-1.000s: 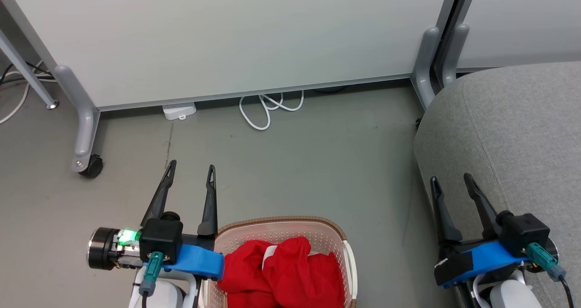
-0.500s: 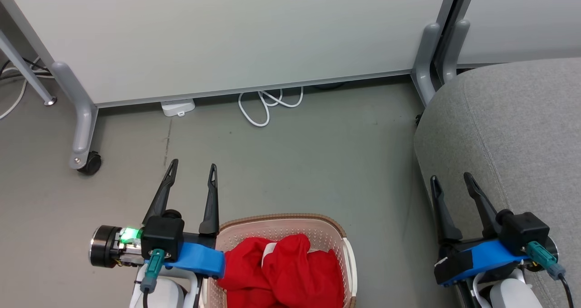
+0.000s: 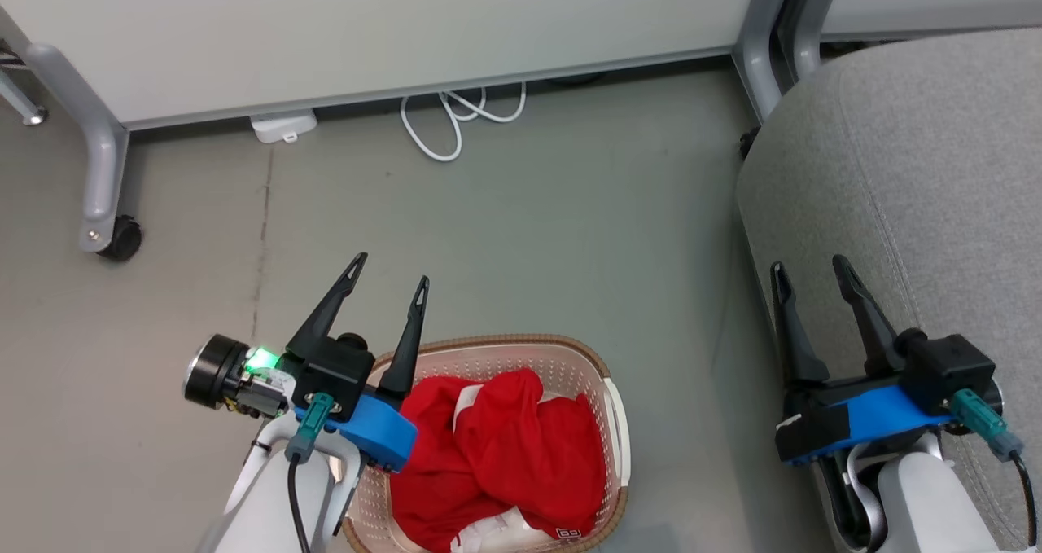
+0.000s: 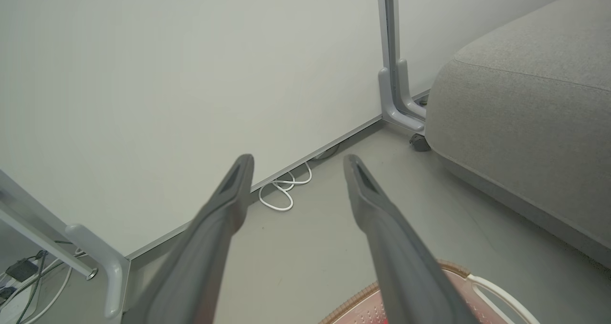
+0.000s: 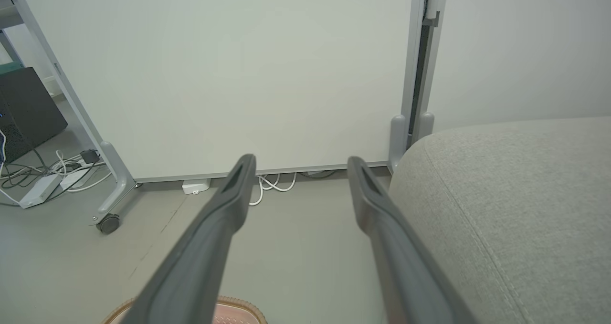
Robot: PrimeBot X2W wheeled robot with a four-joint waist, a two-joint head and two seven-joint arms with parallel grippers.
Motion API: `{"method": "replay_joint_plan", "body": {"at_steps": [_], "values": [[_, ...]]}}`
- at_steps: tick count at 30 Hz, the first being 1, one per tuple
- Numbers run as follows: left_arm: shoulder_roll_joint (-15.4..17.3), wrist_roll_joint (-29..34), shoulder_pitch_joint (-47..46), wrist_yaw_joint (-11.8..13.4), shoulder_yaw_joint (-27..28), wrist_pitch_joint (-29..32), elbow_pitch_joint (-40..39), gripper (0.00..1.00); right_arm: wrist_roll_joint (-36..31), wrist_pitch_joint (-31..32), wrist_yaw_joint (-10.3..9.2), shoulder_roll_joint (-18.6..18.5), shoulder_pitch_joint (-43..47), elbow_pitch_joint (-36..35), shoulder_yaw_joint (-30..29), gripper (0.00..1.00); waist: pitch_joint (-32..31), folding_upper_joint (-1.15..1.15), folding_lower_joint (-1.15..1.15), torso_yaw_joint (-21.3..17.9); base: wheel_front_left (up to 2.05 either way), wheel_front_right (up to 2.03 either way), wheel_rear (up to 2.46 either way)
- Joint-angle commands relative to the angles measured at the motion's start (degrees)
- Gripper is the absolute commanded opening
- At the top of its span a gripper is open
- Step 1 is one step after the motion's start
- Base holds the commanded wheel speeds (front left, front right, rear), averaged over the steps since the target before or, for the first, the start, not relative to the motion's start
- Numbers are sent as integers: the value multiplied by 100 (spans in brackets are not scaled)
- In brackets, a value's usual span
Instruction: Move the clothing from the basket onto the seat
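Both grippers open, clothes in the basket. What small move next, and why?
Probably lower the left gripper toward the red clothing in the basket. Its jaws stand open and empty by the basket's left rim, close to the pile; the right gripper, also open, hangs over by the seat, farther off.

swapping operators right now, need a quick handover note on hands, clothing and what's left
Left hand: open, empty, by the left rim of the basket.
Right hand: open, empty, at the edge of the seat.
Clothing: red heap inside the basket; none on the visible part of the seat.
Done: nothing moved yet.
Left: grasp each garment and lay it on the seat.
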Motion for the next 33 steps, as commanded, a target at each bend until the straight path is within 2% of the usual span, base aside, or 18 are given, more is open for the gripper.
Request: {"method": "replay_joint_plan", "body": {"at_steps": [1, 7, 15, 23, 24, 26, 29, 33], "values": [[72, 52, -196, -51, -82, -17, 122, 100, -19, -34, 3, -32, -132, -33, -21, 100, 279, 0, 0, -127, 0, 0, 0], [282, 201, -702, -209, -570, -17, 762, 100, 11, -34, 3, -29, -429, -114, -46, 100, 835, 0, 0, -302, 0, 0, 0], [460, 374, -1385, -327, -1492, -17, 1683, 100, 14, -34, 3, -29, -777, -223, 4, 100, 1532, 0, 0, -470, 0, 0, 0], [604, 332, -2017, -332, -2692, -16, 2767, 100, -40, -33, 3, -29, -1087, -335, 41, 100, 2157, 0, 0, -633, 0, 0, 0], [604, 332, -2017, -332, -2692, -16, 2767, 100, -40, -33, 3, -29, -1087, -335, 41, 100, 2157, 0, 0, -633, 0, 0, 0], [636, 307, -2283, -333, -3183, -16, 3138, 100, -62, -34, 3, -28, -1213, -374, 48, 100, 2407, 0, 0, -686, 0, 0, 0], [673, 242, -2425, -333, -3478, -16, 3416, 100, -72, -33, 3, -29, -1274, -393, 48, 100, 2574, 0, 0, -722, 0, 0, 0], [723, 51, -2889, -334, -4152, 2, 4150, 100, -98, -34, 3, -29, -1439, -514, -22, 100, 3114, 0, 0, -810, 0, 0, 0]]}}
